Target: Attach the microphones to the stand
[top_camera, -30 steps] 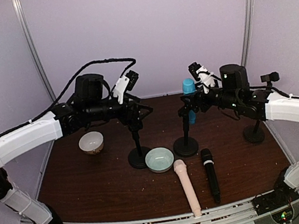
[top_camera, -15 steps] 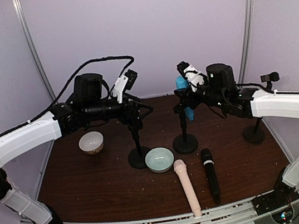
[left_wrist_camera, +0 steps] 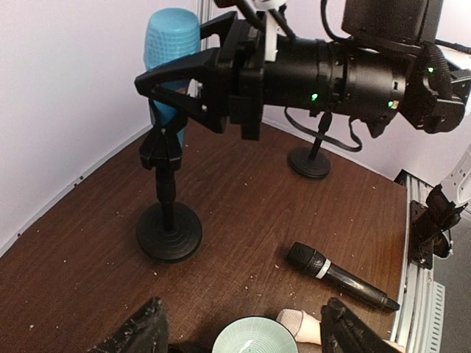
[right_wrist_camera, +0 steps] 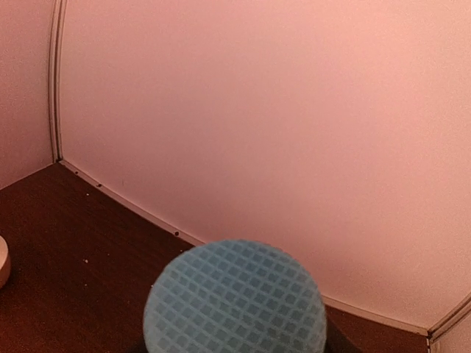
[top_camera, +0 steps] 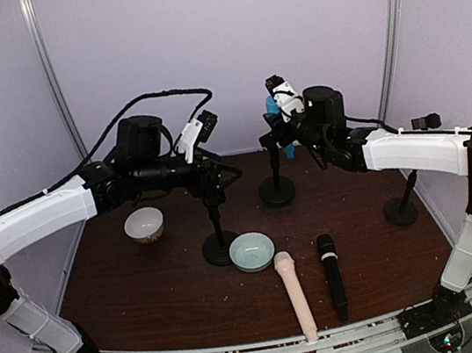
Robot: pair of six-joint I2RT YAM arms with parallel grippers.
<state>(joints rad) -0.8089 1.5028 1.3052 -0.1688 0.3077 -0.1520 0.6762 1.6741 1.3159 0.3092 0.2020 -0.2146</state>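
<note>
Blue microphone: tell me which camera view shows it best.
The left wrist view: it shows the blue microphone, head and body, on its stand, with the right gripper and its jaws around it. The top external view gives only a blue sliver behind that gripper; the right wrist view shows just the mesh head, close up.

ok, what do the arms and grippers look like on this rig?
Both are alike. Left arm and right arm: white link shells, black joints and bases. Left gripper and right gripper: black, with angular wedge-shaped fingers and a white bracket behind each. A black cable loops over the left arm. Green lights dot the right wrist.
</note>
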